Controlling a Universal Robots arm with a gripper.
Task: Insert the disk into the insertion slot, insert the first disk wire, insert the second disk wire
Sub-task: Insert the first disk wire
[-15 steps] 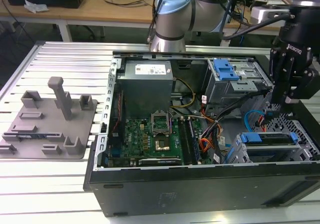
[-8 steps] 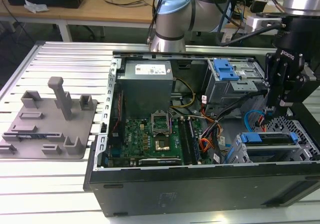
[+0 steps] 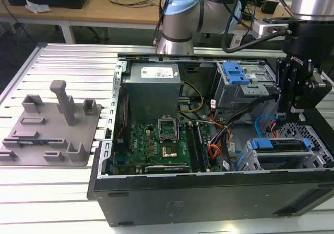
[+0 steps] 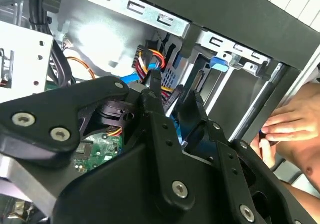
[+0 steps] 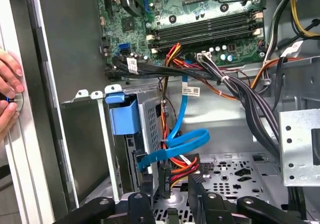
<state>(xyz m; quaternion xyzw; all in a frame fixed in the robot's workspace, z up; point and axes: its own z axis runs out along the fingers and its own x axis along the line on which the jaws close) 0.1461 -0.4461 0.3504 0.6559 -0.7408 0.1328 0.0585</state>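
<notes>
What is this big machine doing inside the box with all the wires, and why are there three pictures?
That is a robot arm working inside an open computer case that lies on a metal table. One picture comes from a camera standing off to the side. The other two come from cameras riding on the arm's wrist, looking past its black end effector, which is the arm's hand. Its two fingers seem to grip a plug with coloured wires, near a blue flat cable. The disk, in its blue frame, already sits in the grey insertion slot. A person's hands are by the table's edge. A grey stand with pegs lies on the table beside the case.
</notes>
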